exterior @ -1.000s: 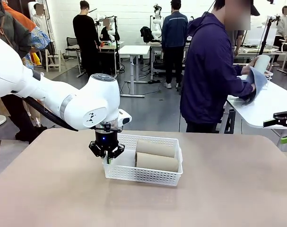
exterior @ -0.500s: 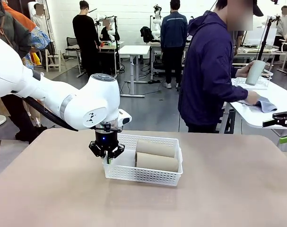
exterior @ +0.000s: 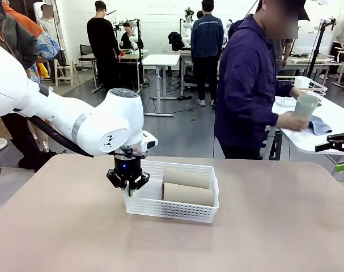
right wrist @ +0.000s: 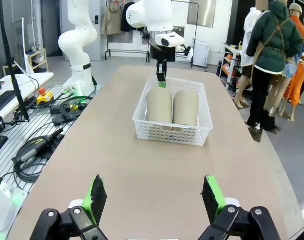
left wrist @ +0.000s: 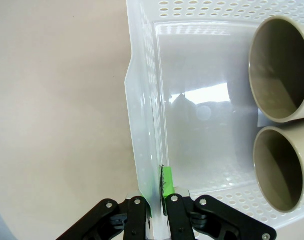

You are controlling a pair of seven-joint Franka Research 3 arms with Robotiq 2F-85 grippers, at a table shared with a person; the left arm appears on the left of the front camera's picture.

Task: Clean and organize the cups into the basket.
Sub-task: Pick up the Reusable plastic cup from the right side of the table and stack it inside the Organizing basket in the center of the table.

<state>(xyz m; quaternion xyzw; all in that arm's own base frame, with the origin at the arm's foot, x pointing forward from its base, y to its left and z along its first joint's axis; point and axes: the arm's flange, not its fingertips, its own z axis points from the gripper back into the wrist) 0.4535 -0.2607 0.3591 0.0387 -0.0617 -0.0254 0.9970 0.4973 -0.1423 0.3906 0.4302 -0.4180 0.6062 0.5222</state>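
Note:
The white mesh basket (exterior: 177, 215) sits mid-table with two beige cups (exterior: 186, 177) (exterior: 187, 194) lying side by side inside it. My left gripper (exterior: 130, 190) is shut on the basket's left wall. The left wrist view shows its fingertips (left wrist: 157, 202) pinching the basket wall (left wrist: 141, 125), and the two cup mouths (left wrist: 281, 70) (left wrist: 277, 167) face it. A person beyond the table holds the mint green cup (exterior: 305, 106) over a white side table. My right gripper (right wrist: 154, 200) stands open above the table's end, facing the basket (right wrist: 173, 131) and nothing is between its fingers.
A white side table (exterior: 296, 136) at the far right carries a blue cloth (exterior: 319, 124) and a wire basket (exterior: 309, 85). Cables and an emergency-stop box (right wrist: 44, 95) lie on a bench beside the table. Bare tabletop (exterior: 245, 238) surrounds the basket.
The person has stopped wiping the mint cup, put the cloth on the side table and lowered the cup. Neither arm nor the basket has moved.

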